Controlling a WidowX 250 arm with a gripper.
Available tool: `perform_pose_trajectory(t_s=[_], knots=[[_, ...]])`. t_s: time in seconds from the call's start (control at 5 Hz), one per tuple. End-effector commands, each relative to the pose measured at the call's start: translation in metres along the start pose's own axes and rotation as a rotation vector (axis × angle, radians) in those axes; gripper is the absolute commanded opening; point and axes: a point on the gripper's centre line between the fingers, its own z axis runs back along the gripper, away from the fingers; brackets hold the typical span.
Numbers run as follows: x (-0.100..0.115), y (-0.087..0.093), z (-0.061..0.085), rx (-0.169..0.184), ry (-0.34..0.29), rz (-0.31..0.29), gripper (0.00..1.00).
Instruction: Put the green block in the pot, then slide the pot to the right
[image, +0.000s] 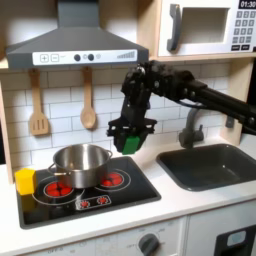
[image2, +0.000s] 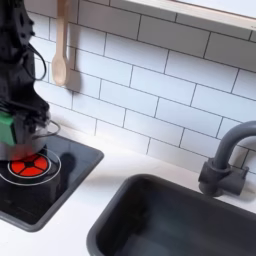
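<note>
**Green cube carried in the air, short of the pot**

In the first exterior view, the black robot gripper (image: 131, 133) hangs above the toy stove's black cooktop (image: 135, 190), its fingers pinched on the small plain green cube (image: 131, 143). The cube is clear of every surface, lifted high enough, I judge, to pass over the pot's rim. The round shiny silver metal pot (image: 82, 162) stands on the red burner at the first exterior view's left, mouth up and seemingly empty, so the cube can drop straight in. The gripper is near the pot but to its right, not yet over the opening. A yellow cube (image: 24, 181) sits at the cooktop's left edge, apart from the pot. Bare cooktop lies to the pot's right, room for the later slide.

In the second exterior view, the gripper (image2: 8, 128) shows at the left border, a sliver of green between its fingers, above a red burner ring (image2: 26, 165). The dark sink (image2: 180, 225) and grey faucet (image2: 225, 160) lie to the right.
</note>
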Motion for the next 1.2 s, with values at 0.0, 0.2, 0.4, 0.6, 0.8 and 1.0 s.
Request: perform_pose_trajectory(t_s=[0.0,0.2,0.4,0.6,0.8,1.0], knots=[[0.02,0.026,-0.002,0.039,-0.059,0.055,0.0],[0.034,0.032,-0.009,0.044,-0.086,0.079,0.0],[0.042,0.038,-0.016,0.062,-0.104,0.079,0.0],[0.054,0.039,-0.022,0.058,-0.126,0.072,0.0],[0.061,0.041,-0.029,0.06,-0.124,0.074,0.0],[0.066,0.045,-0.037,0.063,-0.117,0.07,0.0]])
